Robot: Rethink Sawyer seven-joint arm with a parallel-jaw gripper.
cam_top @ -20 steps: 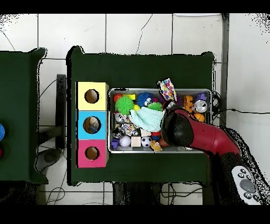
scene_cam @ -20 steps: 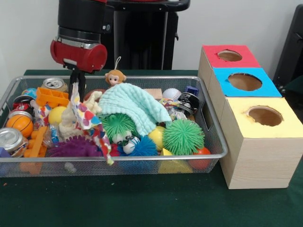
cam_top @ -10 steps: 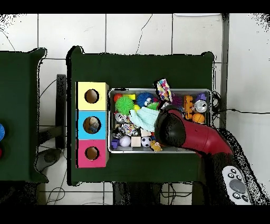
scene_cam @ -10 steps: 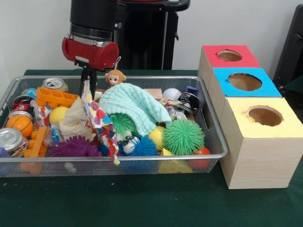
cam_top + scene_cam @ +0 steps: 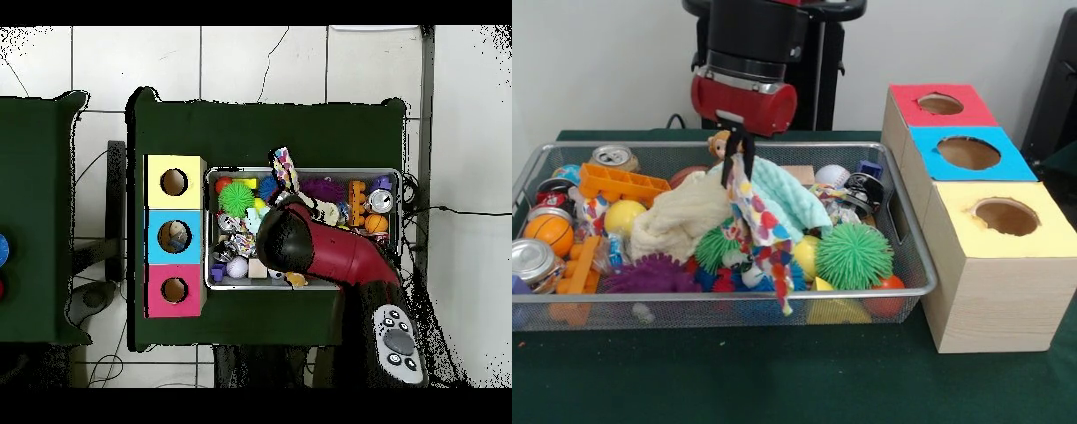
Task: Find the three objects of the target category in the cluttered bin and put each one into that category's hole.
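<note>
Front view | my gripper (image 5: 736,146) fingers pinch patterned cloth (image 5: 760,231), hanging over bin (image 5: 914,265) middle | risk: dangling tail snags toys or rim, slips before boxes (image 5: 993,168)

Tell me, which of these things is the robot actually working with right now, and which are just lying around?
In use:
gripper, shut on the patterned cloth and moving it sideways
wire bin
box with red, blue and yellow holes

Lying about:
mint cloth
cream cloth
green spiky ball
basketball
soda can
monkey toy
</note>
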